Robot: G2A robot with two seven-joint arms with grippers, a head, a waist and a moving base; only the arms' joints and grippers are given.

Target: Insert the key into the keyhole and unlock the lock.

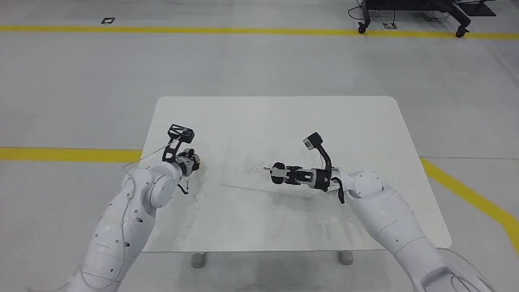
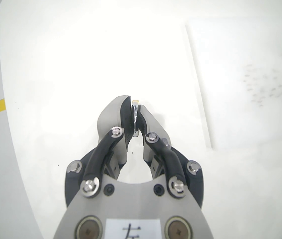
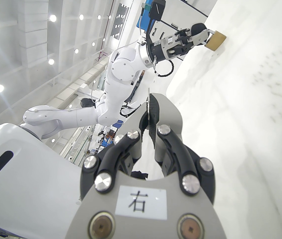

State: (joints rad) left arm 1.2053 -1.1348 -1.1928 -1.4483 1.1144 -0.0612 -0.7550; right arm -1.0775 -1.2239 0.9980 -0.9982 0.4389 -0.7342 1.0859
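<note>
A brass padlock (image 3: 216, 40) is held just above the white table, and my left gripper (image 3: 206, 34) is shut on its silver shackle (image 2: 135, 121). In the left wrist view only a sliver of brass (image 2: 136, 99) peeks past the left gripper (image 2: 135, 105). My right gripper (image 3: 150, 104) is shut on a thin metal key (image 3: 148, 98), seen edge-on between the pads. From above, the left gripper (image 1: 190, 162) sits at the table's left. The right gripper (image 1: 276, 173) is near the middle, its key (image 1: 266, 170) pointing toward the lock with a wide gap between them.
The white table (image 1: 324, 122) has rounded corners and its left edge is close to the left gripper. A thin flat sheet (image 2: 230, 75) lies on the table's middle. Wheeled stands and a dark frame (image 1: 413, 0) are far back on the floor.
</note>
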